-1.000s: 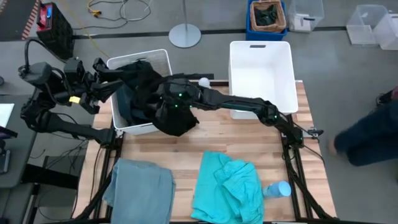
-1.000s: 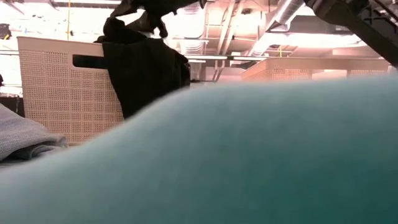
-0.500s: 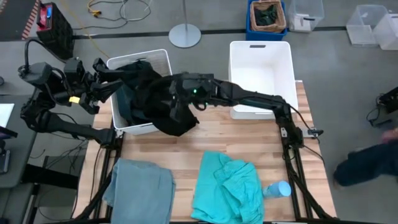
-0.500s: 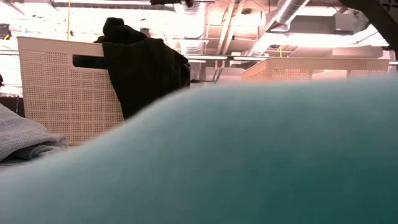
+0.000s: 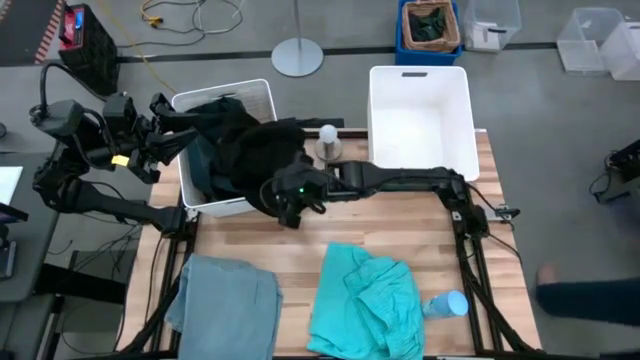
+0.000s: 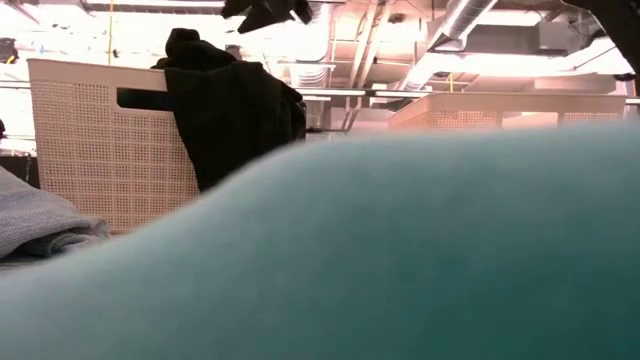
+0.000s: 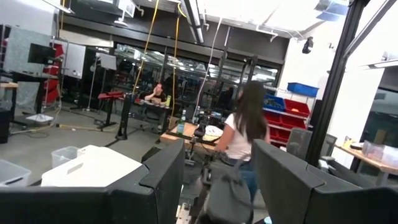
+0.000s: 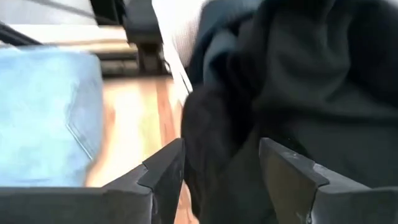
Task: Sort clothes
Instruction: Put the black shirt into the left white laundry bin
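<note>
- Right gripper [image 5: 290, 203] dropped lower than half a second before and pulled back toward the table's near side; now over the draped hem of the black garment [image 5: 262, 165].
- Fingers [image 8: 163, 177] seen spread apart in the right wrist view, black cloth just ahead between them, not pinched. Judged: garment released, half in the left bin [image 5: 256, 92], half hanging over its wall onto the table [image 5: 400, 225].
- Black garment unmoved across the last second; hang over the perforated bin wall identical in the low view.
- Left gripper [image 5: 170, 143] parked off the table beside the left bin, fingers apart, holding nothing.
- Dark teal-green garment [image 5: 202, 165] inside the left bin, mostly covered.
- Grey-blue garment [image 5: 228, 305]: flat, matte, loosely folded, near edge left.
- Turquoise garment [image 5: 365, 300]: crumpled, soft ridges, near edge centre.
- Right bin [image 5: 420, 80]: smooth white plastic, rectangular.
</note>
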Action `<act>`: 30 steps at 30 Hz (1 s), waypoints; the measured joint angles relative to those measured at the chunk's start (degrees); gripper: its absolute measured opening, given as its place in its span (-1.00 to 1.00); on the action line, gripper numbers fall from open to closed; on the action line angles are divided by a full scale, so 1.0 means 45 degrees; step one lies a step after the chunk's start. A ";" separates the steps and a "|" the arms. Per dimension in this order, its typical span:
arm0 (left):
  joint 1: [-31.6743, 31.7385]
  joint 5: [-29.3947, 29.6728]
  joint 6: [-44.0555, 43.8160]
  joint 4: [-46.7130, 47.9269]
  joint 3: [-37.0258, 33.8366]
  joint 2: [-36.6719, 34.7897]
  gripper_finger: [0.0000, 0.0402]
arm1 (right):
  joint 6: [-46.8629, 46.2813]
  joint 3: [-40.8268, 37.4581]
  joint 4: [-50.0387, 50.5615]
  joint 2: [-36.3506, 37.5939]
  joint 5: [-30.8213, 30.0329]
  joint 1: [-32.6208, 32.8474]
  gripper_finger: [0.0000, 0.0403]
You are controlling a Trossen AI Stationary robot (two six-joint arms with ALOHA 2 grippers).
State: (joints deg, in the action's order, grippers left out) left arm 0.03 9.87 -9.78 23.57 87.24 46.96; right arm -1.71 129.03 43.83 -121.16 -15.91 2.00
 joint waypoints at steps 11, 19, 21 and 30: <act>-0.0003 0.0000 0.0019 0.0005 0.0000 0.0000 -0.10 | -0.2119 -0.0929 0.0557 0.0019 -0.2268 0.0984 0.10; -0.0001 -0.0004 0.0023 0.0019 -0.0005 -0.0024 -0.10 | -0.3584 -0.2164 0.0295 0.0215 -0.3871 0.1668 0.10; 0.0000 0.0000 0.0019 0.0015 -0.0005 -0.0025 -0.10 | -0.3942 -0.2587 -0.0087 0.0248 -0.3901 0.1777 0.10; -0.0002 -0.0155 0.0006 0.0024 -0.0005 -0.0029 -0.10 | -0.6308 -0.4458 -0.1331 0.0254 -0.4391 0.2104 0.10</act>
State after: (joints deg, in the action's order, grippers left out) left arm 0.02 9.17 -9.75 23.68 87.22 46.83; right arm -30.10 108.96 37.84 -120.02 -35.67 11.46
